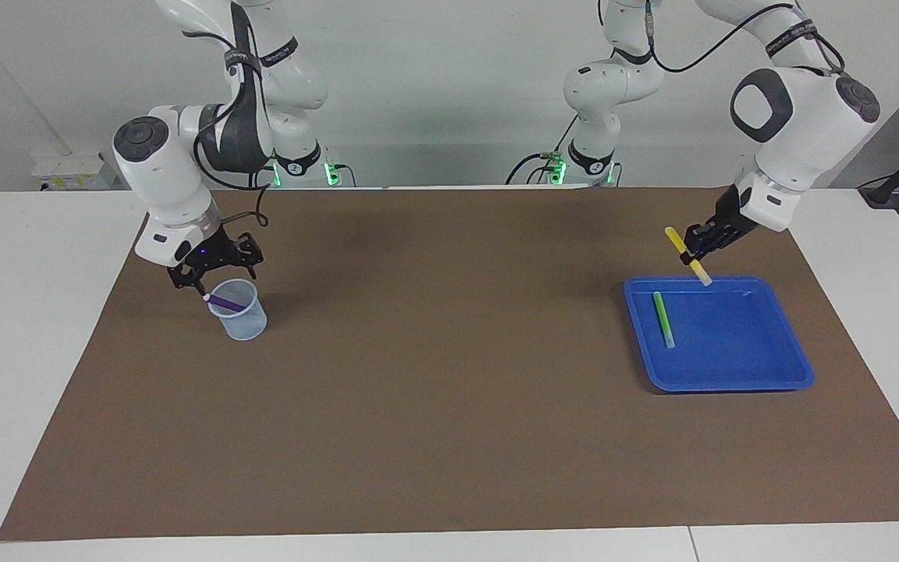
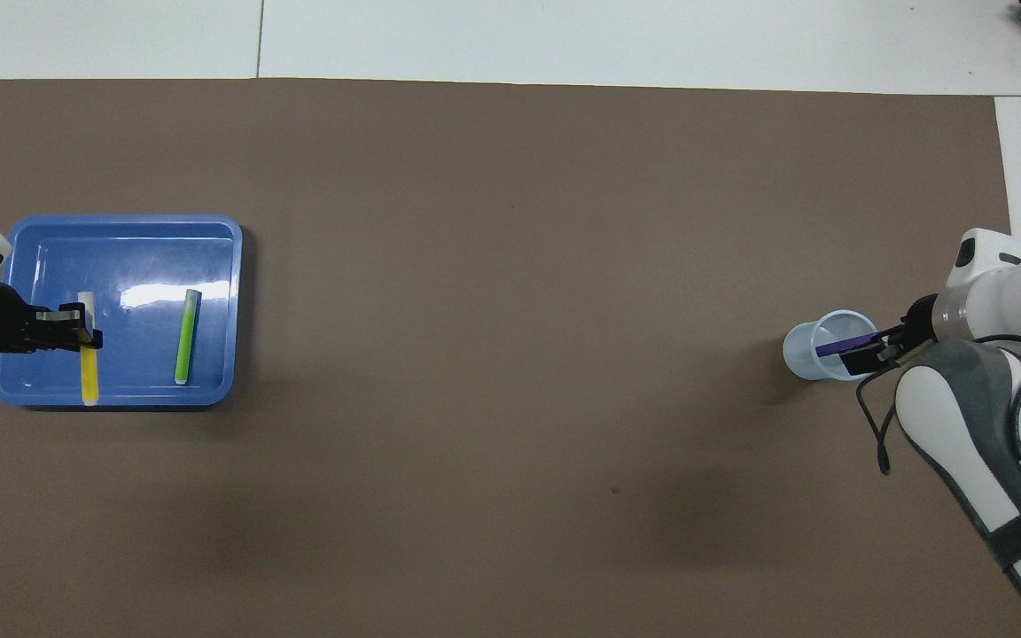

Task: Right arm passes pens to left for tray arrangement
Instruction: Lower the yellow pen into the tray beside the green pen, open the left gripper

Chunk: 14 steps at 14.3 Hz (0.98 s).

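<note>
The left gripper point(image 1: 694, 248) is hanging over the tray point(image 1: 762, 375) at the left arm's end of the table, its fingers pinching the yellow pen point(image 1: 688, 256) near the middle — the pen is about level, its pale tip high above the tray and pointing away from the robots. From overhead the same left gripper point(image 2: 85, 335) is showing over the tray point(image 2: 120, 235), with the yellow pen point(image 2: 88, 370) lying across its fingertips and parallel to the green pen point(image 2: 185, 335). The green pen point(image 1: 662, 318) is lying flat in the tray, toward the end nearer the table's middle. At the right arm's end, the right gripper point(image 1: 214, 271) is hovering with its fingers spread wide just above the cup point(image 1: 240, 312), right at the rim nearer the robots. The purple pen point(image 1: 223, 301) is leaning inside the cup, its pale tip poking out over the rim just under the fingers — whether they are touching it I cannot tell. Overhead, the right gripper point(image 2: 871, 353) is covering the near edge of the cup point(image 2: 803, 350), and the purple pen point(image 2: 843, 344) is showing inside. Everything is sitting on the brown mat point(image 1: 449, 437).
</note>
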Motion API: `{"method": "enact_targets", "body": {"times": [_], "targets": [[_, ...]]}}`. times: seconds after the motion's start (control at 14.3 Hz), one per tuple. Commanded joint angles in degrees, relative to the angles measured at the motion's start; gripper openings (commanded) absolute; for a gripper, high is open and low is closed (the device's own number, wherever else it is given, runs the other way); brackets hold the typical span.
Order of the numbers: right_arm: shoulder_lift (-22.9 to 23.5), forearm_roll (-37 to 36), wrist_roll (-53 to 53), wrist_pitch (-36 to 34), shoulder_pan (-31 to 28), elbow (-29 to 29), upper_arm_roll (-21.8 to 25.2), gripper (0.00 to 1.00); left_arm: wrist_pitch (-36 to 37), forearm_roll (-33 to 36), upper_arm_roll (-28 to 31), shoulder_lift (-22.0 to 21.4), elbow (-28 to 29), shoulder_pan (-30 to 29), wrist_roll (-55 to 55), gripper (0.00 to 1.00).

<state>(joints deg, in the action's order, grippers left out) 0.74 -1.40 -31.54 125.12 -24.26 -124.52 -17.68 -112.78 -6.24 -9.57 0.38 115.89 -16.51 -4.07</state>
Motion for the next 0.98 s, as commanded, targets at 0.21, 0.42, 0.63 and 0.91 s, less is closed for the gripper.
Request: {"method": "enact_targets", "body": {"times": [0.21,0.42,0.63,0.91], "targets": [[1.11,-0.89,0.77,0.04,-2.54,-0.64,-1.04,0.79,-7.26,6.14,-0.53,6.20,-0.05,-0.72,-3.39,0.00],[1.20,-0.89,0.69,-0.22,-2.63,-0.37,-1.04,0.65,-11.30,6.94,-0.53,9.37,0.04,-0.89,-4.28,0.00],[1.46,-0.01,0.86,-0.58,-2.63,0.06,-1.04,0.53,-14.65,7.03,-0.53,12.27,0.30,-2.30,-5.68,0.00],[2.34,0.17,6.31,-2.59,-2.28,2.26,-1.22,0.50,-18.26,7.03,-0.53,14.91,0.83,-2.48,-5.69,0.00]]}}
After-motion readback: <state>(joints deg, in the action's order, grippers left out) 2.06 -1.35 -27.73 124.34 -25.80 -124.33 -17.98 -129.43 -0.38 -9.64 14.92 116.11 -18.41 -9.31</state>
